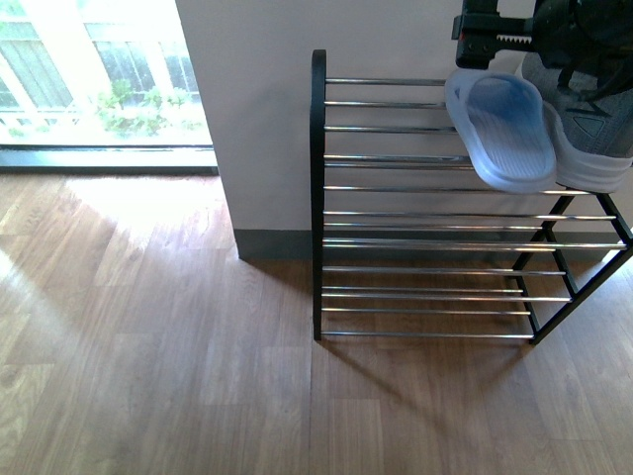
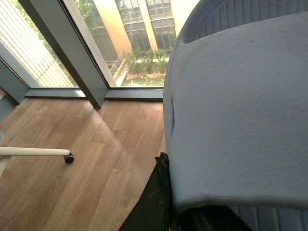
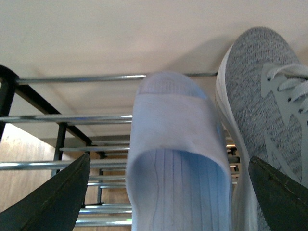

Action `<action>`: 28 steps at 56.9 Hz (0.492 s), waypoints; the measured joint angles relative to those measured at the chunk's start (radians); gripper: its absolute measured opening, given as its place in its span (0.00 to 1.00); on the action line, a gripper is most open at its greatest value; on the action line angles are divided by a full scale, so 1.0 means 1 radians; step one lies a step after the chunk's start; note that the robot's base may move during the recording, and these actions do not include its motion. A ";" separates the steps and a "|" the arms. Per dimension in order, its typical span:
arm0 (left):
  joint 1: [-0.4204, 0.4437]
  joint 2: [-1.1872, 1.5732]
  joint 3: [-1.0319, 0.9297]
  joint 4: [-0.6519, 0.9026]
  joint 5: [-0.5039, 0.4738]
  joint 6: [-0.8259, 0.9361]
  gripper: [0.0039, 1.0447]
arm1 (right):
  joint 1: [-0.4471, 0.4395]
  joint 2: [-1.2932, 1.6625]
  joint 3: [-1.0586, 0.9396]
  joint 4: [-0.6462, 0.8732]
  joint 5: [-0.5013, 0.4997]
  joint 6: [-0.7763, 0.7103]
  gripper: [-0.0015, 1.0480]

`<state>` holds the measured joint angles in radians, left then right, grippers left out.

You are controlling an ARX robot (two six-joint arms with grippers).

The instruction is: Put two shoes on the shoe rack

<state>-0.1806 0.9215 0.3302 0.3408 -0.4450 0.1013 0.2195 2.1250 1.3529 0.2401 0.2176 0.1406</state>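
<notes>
The shoe rack (image 1: 415, 188) is a black frame with chrome rods, standing against the wall. A pale blue slide (image 1: 504, 129) is over its top tier at the right end, heel towards me. My left gripper (image 1: 492, 45) is shut on the slide's back end. In the left wrist view the slide's strap (image 2: 240, 106) fills the picture above the left gripper (image 2: 183, 209). A grey knit sneaker (image 1: 584, 129) sits on the top tier beside the slide. My right gripper (image 3: 168, 159) is open; the slide (image 3: 175, 144) lies between its fingers and the sneaker (image 3: 260, 96) is beside it.
A white wall (image 1: 267, 109) with a grey skirting stands behind the rack. A large window (image 1: 99, 79) is at the far left. Wooden floor (image 1: 158, 346) spreads in front. A white chair leg with a castor (image 2: 70, 157) shows in the left wrist view.
</notes>
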 joint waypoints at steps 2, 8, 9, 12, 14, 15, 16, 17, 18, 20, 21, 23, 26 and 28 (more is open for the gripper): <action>0.000 0.000 0.000 0.000 0.000 0.000 0.01 | 0.001 0.000 0.013 -0.017 0.005 -0.003 0.91; 0.000 0.000 0.000 0.000 0.000 0.000 0.01 | -0.006 -0.047 -0.037 -0.022 -0.002 -0.039 0.91; 0.000 0.000 0.000 0.000 0.000 0.000 0.01 | -0.007 -0.056 -0.046 -0.021 -0.004 -0.045 0.91; 0.000 0.000 0.000 0.000 0.000 0.000 0.01 | -0.023 -0.126 -0.096 -0.008 0.010 -0.103 0.91; 0.000 0.000 0.000 0.000 0.000 0.000 0.01 | -0.044 -0.200 -0.138 0.005 0.005 -0.158 0.91; 0.000 0.000 0.000 0.000 0.000 0.000 0.01 | -0.053 -0.225 -0.151 0.010 0.002 -0.186 0.91; 0.000 0.000 0.000 0.000 0.000 0.000 0.01 | -0.057 -0.250 -0.165 0.021 0.004 -0.209 0.91; 0.000 0.000 0.000 0.000 0.000 0.000 0.01 | -0.066 -0.285 -0.187 0.044 0.013 -0.245 0.91; 0.000 0.000 0.000 0.000 0.000 0.000 0.01 | -0.070 -0.303 -0.198 0.058 0.018 -0.264 0.91; 0.000 0.000 0.000 0.000 -0.001 0.000 0.01 | -0.082 -0.356 -0.232 0.095 0.026 -0.320 0.91; 0.000 0.000 0.000 0.000 -0.001 0.000 0.01 | -0.085 -0.374 -0.243 0.105 0.026 -0.338 0.91; 0.000 0.000 0.000 0.000 0.000 0.000 0.01 | -0.092 -0.431 -0.284 0.145 0.024 -0.402 0.91; 0.000 0.000 0.000 0.000 0.000 0.000 0.01 | -0.095 -0.517 -0.357 0.218 0.021 -0.497 0.91; 0.000 0.000 0.000 0.000 0.000 0.000 0.01 | -0.098 -0.569 -0.415 0.308 -0.035 -0.483 0.86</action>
<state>-0.1806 0.9215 0.3302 0.3405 -0.4450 0.1013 0.1215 1.5562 0.9375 0.5480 0.1829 -0.3428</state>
